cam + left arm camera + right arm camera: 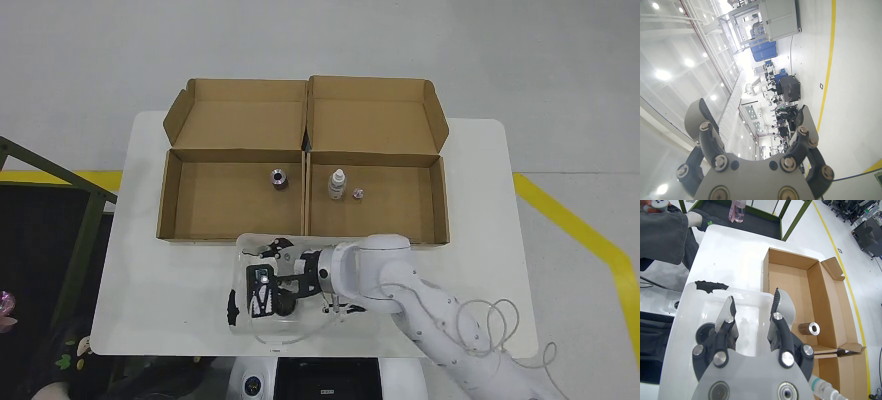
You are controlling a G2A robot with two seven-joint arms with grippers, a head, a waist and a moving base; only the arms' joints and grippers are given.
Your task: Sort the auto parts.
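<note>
Translucent bin [676,321] sits under the right gripper [754,294], whose jaws are partly open and empty. Beyond the bin, a metal bushing [809,329] stands in a cardboard box [791,275]. Left gripper [753,104] is spread and empty.

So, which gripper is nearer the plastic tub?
Right. The right gripper sits open above the plastic tub; the left gripper points off into the hall, away from it.

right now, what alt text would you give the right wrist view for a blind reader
The right gripper, jaws open, hangs over a translucent white plastic tub holding a round black part. Beside the tub, an open brown cardboard box on the white table holds a short metal cylinder standing on end.
</note>
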